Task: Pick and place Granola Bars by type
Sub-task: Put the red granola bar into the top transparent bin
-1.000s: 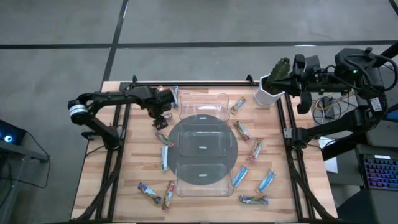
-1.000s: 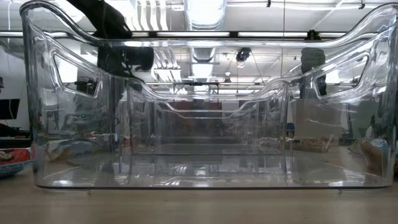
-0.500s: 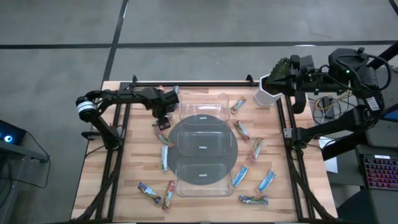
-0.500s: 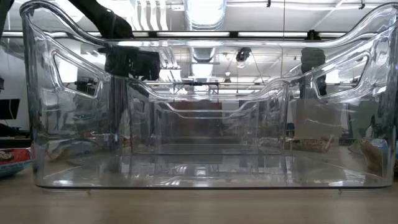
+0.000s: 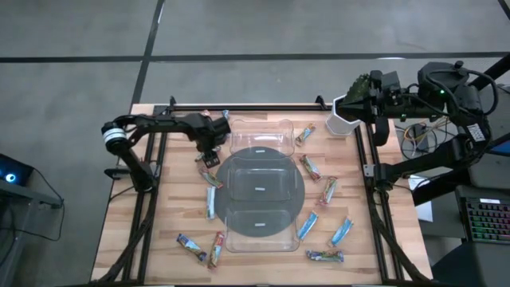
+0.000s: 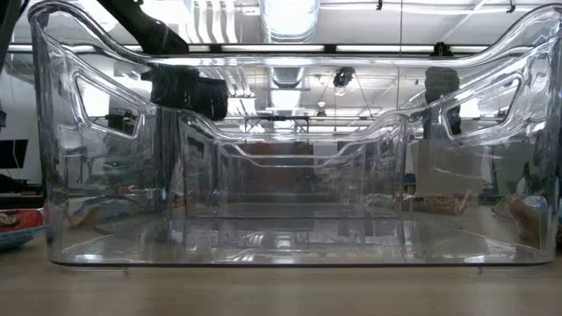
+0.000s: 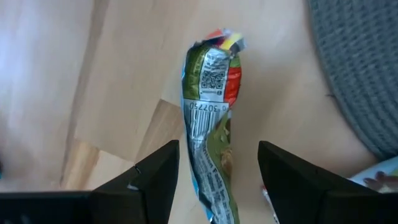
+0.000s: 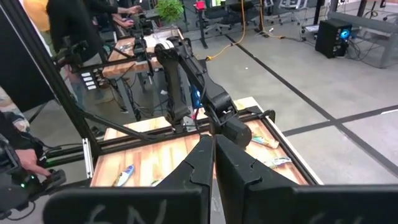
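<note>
From above, the left gripper (image 5: 209, 157) hangs open beside the clear tray (image 5: 259, 195), over a granola bar (image 5: 209, 159) on bare wood; other bars (image 5: 324, 191) ring the tray. The right gripper (image 5: 356, 94) waits beyond the table's far corner. The left wrist view shows the bar (image 7: 212, 130) between wide fingers (image 7: 155, 171) (untouched). The right wrist view shows its fingers (image 8: 202, 163) pressed together

Even, bright overhead light falls on the table (image 5: 159, 231), with shadows soft and short. In the low view ceiling lamps glare through the clear tray (image 6: 281, 237) — its curved walls warp the room behind. The left wrist view is soft — the bar (image 7: 211, 130) slightly blurred.
</note>
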Tool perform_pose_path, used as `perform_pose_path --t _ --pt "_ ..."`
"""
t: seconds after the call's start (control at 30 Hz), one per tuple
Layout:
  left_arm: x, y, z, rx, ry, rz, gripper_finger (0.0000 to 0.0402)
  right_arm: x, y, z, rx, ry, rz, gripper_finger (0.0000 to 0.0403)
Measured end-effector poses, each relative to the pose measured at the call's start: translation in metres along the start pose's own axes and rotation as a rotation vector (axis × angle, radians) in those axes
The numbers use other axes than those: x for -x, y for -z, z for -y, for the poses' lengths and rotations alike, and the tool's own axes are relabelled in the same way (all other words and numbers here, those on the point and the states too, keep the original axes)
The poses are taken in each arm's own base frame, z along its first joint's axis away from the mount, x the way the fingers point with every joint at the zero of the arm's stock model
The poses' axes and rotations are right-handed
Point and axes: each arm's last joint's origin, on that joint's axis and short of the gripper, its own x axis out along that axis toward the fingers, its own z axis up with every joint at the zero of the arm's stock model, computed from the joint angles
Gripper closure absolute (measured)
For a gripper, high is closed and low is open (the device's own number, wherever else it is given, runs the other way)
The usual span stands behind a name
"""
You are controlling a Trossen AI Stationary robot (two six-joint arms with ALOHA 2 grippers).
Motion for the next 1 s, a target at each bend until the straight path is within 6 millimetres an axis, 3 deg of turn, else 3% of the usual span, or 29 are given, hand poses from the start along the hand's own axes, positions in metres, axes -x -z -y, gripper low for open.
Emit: perform_pose_path --t 0.27,0.43,0.73,1.0 --pt "-0.018 -0.003 0.001 0.003 0.005 -0.071 0.0202 0.0 0.0 0.0 0.0 0.002 0.001 0.0394" --pt "-0.02 -0.004 0.001 0.005 0.008 -0.076 0.0237 0.0 0.0 0.0 0.0 0.002 0.001 0.0394" --pt "-0.014 -0.003 0.0 0.004 -0.01 -0.101 0.0326 0.0 0.0 0.0 0.026 0.002 0.001 0.0394" --pt "0.005 -0.007 -0.001 -0.02 -0.005 -0.153 0.0341 0.0 0.0 0.0 0.026 0.002 0.001 0.0394"
